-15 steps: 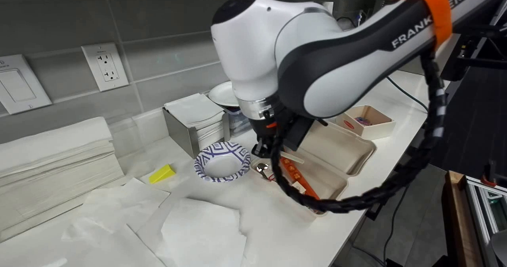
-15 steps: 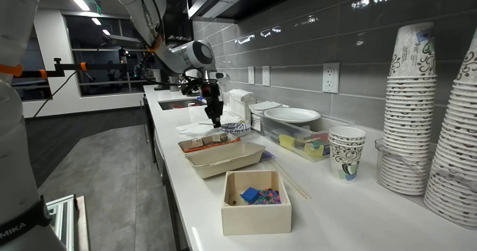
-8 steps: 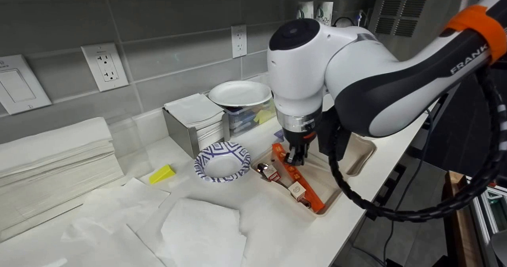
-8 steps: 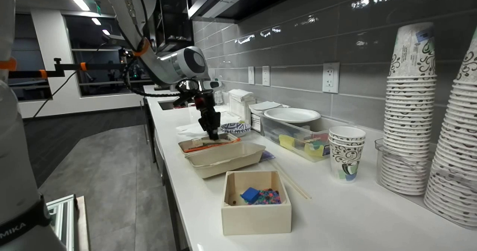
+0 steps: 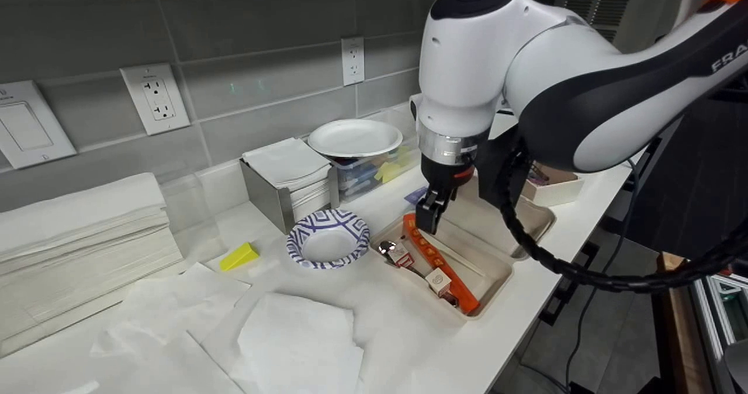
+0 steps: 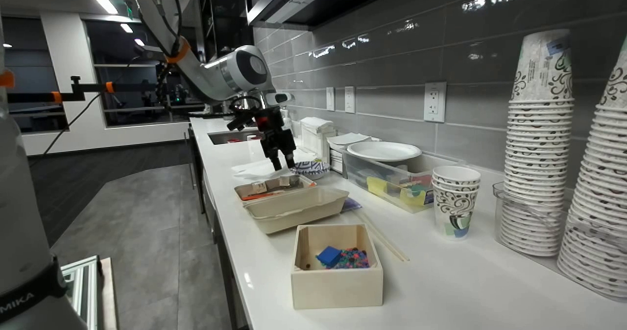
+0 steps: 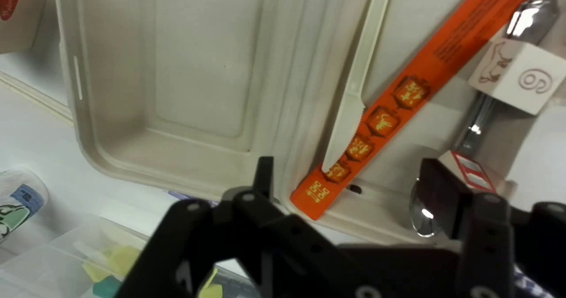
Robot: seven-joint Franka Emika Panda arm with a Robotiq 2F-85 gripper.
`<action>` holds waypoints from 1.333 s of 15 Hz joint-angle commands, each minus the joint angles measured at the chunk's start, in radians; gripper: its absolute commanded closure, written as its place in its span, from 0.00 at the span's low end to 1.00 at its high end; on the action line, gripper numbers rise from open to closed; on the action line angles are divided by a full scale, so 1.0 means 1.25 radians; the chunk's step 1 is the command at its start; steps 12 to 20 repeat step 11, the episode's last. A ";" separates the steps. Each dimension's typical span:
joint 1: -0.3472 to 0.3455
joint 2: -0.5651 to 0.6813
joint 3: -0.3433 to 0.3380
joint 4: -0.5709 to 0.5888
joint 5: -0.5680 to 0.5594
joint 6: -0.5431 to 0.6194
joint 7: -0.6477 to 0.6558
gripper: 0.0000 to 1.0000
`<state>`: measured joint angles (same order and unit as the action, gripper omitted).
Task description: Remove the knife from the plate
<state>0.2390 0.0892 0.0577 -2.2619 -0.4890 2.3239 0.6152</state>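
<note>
The pale plastic knife point(image 7: 353, 85) lies in the tan takeout container point(image 7: 283, 103), its serrated tip resting on an orange packet. In an exterior view the knife point(image 5: 459, 256) shows as a thin strip along that packet. My gripper point(image 7: 351, 181) hangs above the container, fingers spread wide with nothing between them; in an exterior view the gripper point(image 6: 284, 165) also shows two parted fingers. Beside the container stands the plate point(image 5: 350, 230) with its blue-and-white rim, no knife on it; from low down the plate point(image 6: 313, 169) is partly hidden behind my gripper.
The orange packet point(image 5: 441, 265), a metal spoon point(image 5: 385, 246) and small blocks share the container. A clear bin point(image 6: 392, 185) with a white dish on top, a napkin holder point(image 5: 286, 201), a wooden box point(image 6: 338, 286) and stacked cups point(image 6: 539, 173) stand around on the counter.
My gripper moved away from beside the plate to over the container with the knife, dipped down, opened and let the knife go, then rose. The plate stayed put.
</note>
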 commanded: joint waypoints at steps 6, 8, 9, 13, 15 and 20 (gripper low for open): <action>-0.031 -0.079 0.057 0.012 0.173 -0.048 -0.027 0.00; -0.034 -0.079 0.059 0.012 0.171 -0.048 -0.027 0.01; -0.034 -0.077 0.059 0.012 0.171 -0.048 -0.027 0.00; -0.036 -0.074 0.059 0.012 0.171 -0.048 -0.027 0.00; -0.036 -0.074 0.059 0.012 0.171 -0.048 -0.027 0.00; -0.036 -0.074 0.059 0.012 0.171 -0.048 -0.027 0.00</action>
